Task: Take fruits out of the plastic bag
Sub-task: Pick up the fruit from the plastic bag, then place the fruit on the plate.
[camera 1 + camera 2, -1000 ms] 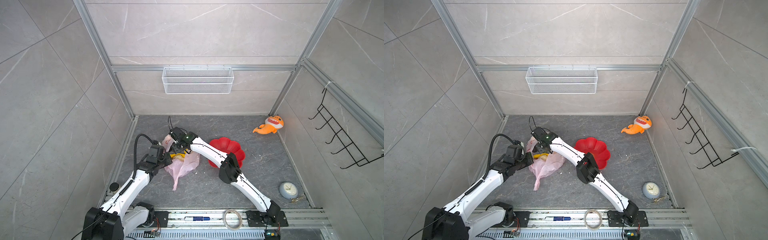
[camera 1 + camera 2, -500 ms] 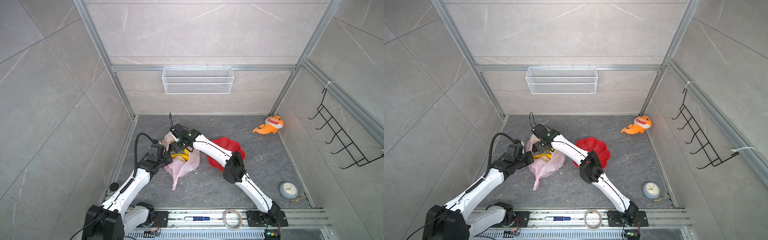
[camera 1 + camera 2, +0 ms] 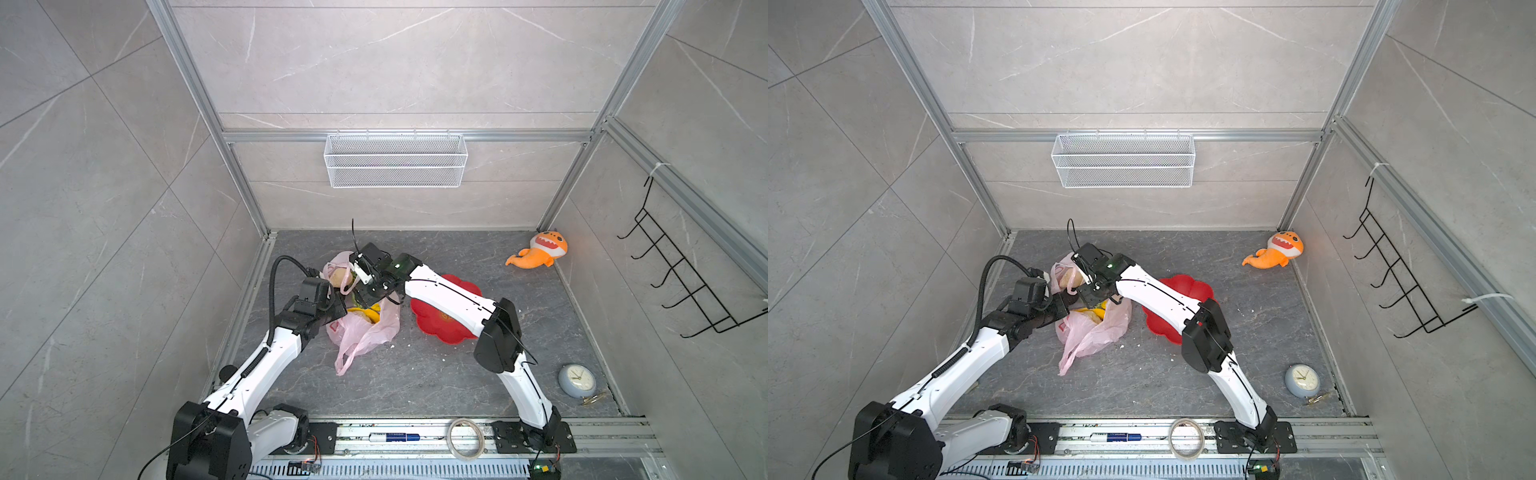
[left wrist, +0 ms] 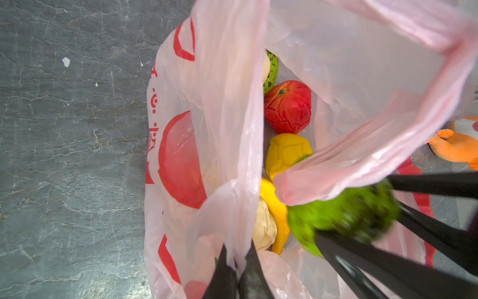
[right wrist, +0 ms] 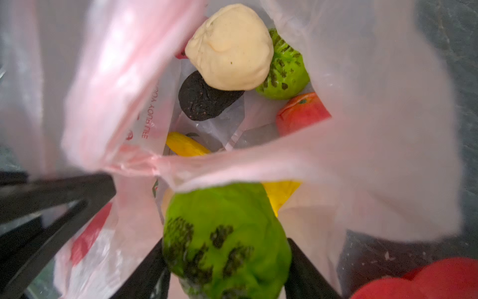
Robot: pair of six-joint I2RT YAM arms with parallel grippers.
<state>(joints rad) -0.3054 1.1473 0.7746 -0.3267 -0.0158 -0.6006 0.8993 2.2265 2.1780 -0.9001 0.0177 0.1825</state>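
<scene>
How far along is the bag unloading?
Just begun: no fruit seen outside the plastic bag. In hand: left gripper pinches its rim; right gripper holds a green ball at the mouth. Left inside: beige one, avocado, second green ball, apple, banana, small yellow one.

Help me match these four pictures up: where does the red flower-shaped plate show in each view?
In a top view: red plate right of centre, partly under the right arm.
In a top view: plate near centre, again under that arm.
Left wrist: only a red rim strip behind the bag.
Right wrist: blurred red lobes in one corner.
Shared landmark: the pink plastic bag.
</scene>
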